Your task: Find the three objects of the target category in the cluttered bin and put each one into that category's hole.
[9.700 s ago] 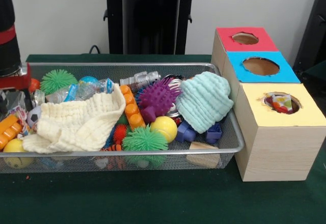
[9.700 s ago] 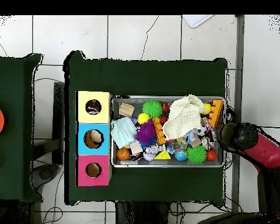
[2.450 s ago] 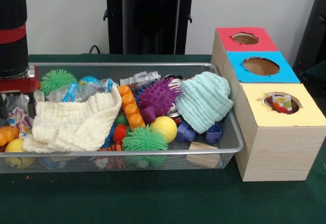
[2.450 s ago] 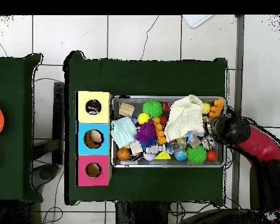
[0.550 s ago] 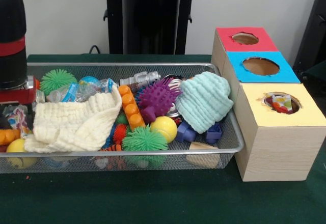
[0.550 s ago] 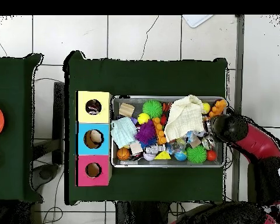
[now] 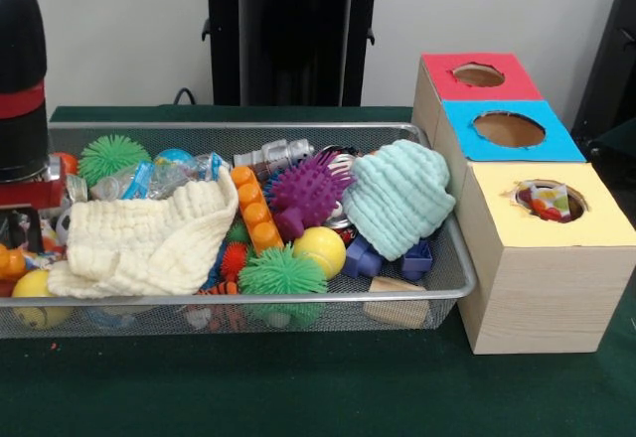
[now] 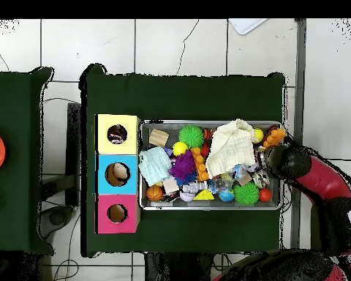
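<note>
Front view, nearest first. Bin (image 7: 452, 278), front rim toward me, packed. Cream cloth (image 7: 149, 243) sprawled over the left half, green spiky ball (image 7: 282, 271) and yellow ball (image 7: 320, 249) at the front wire, mint cloth (image 7: 399, 199) heaped at the right end.

No dotted cloth visible among the clutter; any left must lie buried.

Yellow box (image 7: 542, 258) just beside the bin's right end. In its hole (image 7: 550, 200) dotted cloth (image 7: 545, 202) shows, already down inside.

Arm (image 7: 22, 79) hangs over the bin's far left end, the opposite end from the hole. Claw hidden behind clutter; can't tell if it's open or closed.

Judgement: any find must travel the bin's whole long axis, left to right. The orange bumpy toy lies nearest the arm, likely first to lift.
</note>
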